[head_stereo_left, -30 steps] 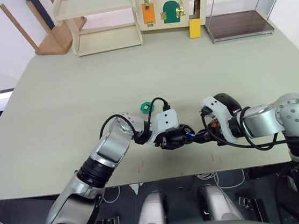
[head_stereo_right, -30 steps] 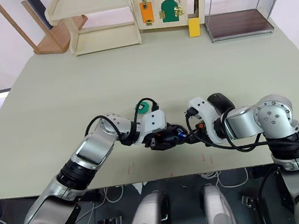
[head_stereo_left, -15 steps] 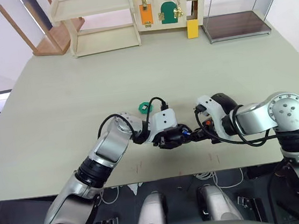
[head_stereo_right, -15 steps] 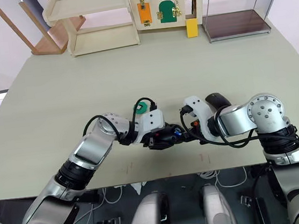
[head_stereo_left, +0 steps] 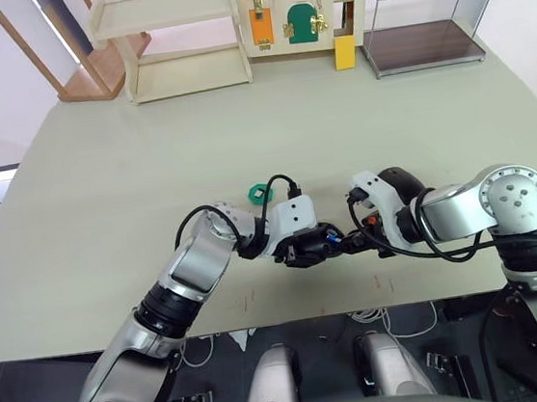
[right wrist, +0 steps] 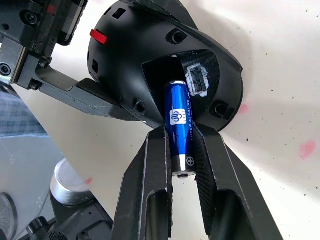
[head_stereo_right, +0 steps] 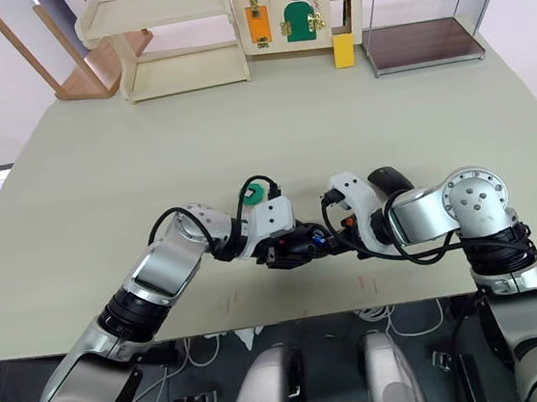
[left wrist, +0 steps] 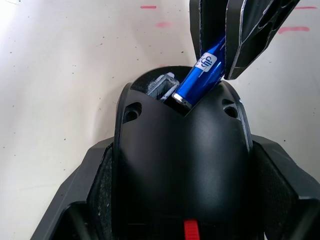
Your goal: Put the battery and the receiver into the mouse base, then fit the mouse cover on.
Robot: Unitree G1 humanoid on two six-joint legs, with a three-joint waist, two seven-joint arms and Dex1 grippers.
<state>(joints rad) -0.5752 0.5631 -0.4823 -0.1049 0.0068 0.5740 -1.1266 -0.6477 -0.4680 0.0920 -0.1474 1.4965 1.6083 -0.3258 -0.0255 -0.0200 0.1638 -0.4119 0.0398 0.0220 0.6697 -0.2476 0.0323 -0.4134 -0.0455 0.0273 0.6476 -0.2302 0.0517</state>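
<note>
The left gripper [head_stereo_left: 305, 251] clamps the mouse base [right wrist: 150, 55] steady above the tabletop [head_stereo_left: 242, 136], so the right gripper [right wrist: 182, 150], pinching the battery [right wrist: 180, 125] by its rear half (silver end outward), can angle the nose into the hollow.

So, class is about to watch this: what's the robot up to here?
The left gripper holds the mouse base just above the table. The right gripper pinches the battery and has its tip inside the base's hollow, tilted and not yet seated. The mouse cover lies on the table behind the right arm.
</note>
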